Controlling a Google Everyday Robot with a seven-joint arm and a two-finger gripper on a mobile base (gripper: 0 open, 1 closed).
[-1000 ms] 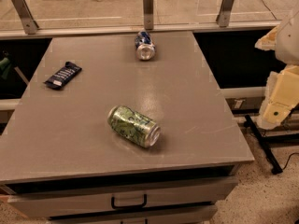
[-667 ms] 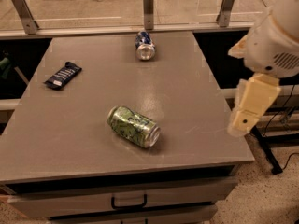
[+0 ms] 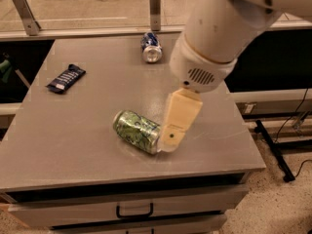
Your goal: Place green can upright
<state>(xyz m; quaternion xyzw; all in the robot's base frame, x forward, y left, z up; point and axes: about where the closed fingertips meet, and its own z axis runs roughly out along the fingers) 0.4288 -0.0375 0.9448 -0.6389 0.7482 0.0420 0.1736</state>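
The green can [image 3: 135,129], mottled light and dark green with silver ends, lies on its side near the front middle of the grey table [image 3: 73,145]. My gripper [image 3: 169,139] hangs down from the big white arm [image 3: 214,38] and is still well above the table, in front of the can's right-hand end in the view, not touching it. The can is not lifted.
A blue-and-silver can [image 3: 151,47] lies on its side at the table's far edge. A dark snack bar wrapper [image 3: 66,78] lies at the left. Metal rail posts [image 3: 155,1] stand behind the table. A drawer handle [image 3: 134,211] is below the front edge. Cables [image 3: 287,150] run on the floor at the right.
My arm has swung in from the right side over the table, and the gripper is now near the green can, still high above the table. The cans and wrapper have not moved.
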